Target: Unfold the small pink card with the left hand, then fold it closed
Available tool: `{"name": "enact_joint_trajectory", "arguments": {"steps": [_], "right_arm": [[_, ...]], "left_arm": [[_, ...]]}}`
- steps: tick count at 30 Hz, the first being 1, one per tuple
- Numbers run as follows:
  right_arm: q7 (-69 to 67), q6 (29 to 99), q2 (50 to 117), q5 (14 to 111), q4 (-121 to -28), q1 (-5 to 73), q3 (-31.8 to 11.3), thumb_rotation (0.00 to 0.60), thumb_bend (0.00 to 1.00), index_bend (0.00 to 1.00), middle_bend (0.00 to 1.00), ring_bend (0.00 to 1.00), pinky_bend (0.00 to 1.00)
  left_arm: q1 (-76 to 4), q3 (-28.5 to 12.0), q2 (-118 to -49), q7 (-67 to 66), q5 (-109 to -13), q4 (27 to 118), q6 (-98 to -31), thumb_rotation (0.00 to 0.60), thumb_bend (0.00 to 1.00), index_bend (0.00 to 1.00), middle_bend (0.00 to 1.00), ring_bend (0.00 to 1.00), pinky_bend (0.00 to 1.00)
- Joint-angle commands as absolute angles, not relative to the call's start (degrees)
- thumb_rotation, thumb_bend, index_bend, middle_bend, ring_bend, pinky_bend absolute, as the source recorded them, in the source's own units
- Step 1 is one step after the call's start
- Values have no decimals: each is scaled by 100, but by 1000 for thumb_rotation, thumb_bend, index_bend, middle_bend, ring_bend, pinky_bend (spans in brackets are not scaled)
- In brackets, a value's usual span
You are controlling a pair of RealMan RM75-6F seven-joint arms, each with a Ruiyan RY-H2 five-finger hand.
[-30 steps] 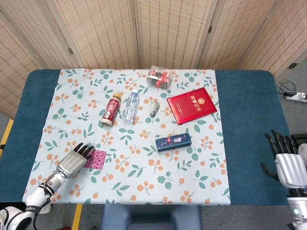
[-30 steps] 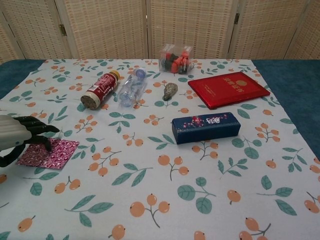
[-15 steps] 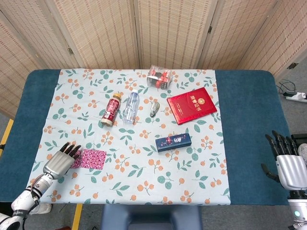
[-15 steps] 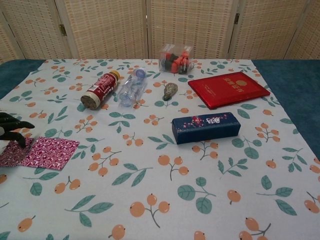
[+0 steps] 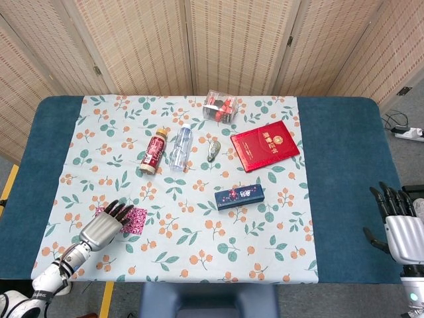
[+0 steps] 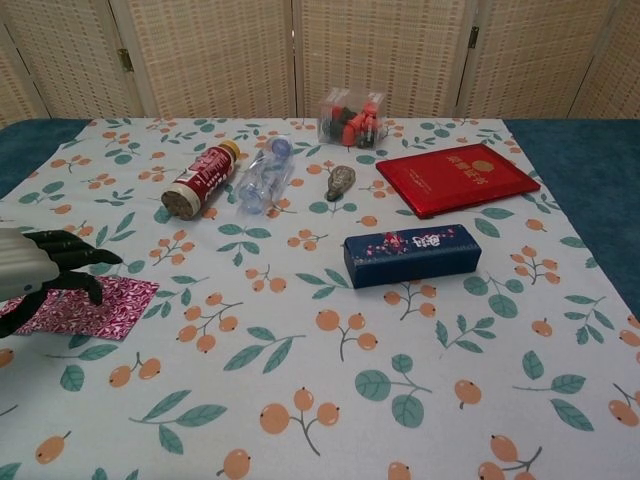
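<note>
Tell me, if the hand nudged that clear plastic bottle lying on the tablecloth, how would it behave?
The clear bottle lies on its side, so it would probably roll rather than slide. It looks empty or nearly so, so it is likely light and easily shifted. A roll sideways might bump it into the brown bottle lying close beside it.

small pink card (image 6: 98,305), patterned, flat on tablecloth

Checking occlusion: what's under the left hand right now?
The small pink card lies under the left hand; its right part shows. The left part is covered, so contact can't be told.
</note>
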State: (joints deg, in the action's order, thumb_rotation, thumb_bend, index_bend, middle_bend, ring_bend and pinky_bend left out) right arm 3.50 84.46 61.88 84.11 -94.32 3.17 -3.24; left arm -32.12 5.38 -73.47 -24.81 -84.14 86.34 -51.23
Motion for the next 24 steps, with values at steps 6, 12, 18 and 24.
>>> {"name": "enact_joint_trajectory", "arguments": {"steps": [6,12,18,24], "right_arm": [[309,8459,6196,8388,-9396,286,-321,600,322,0,0,0,0],[326,8438,6197,8392,-9410,304,-335,600,322,0,0,0,0],[348,8422,6191,8398,-9429,317,-342,600,323,0,0,0,0],[357,8419,6178,8407,-9451,318,-340,600,322,0,0,0,0]], "left_arm": [[-3228,479,-7483,-2666,-8056,8421,-4952,600,1000,269,0,0,0],[-3186,495,-7442,-2612,-7970,8394,-4968,600,1000,267,0,0,0],[-3145,531,-7366,-2467,-8049,8494,-5057,600,1000,254,0,0,0],[-3084,491,-7227,-2241,-8075,8530,-5220,600,1000,246,0,0,0]]}}
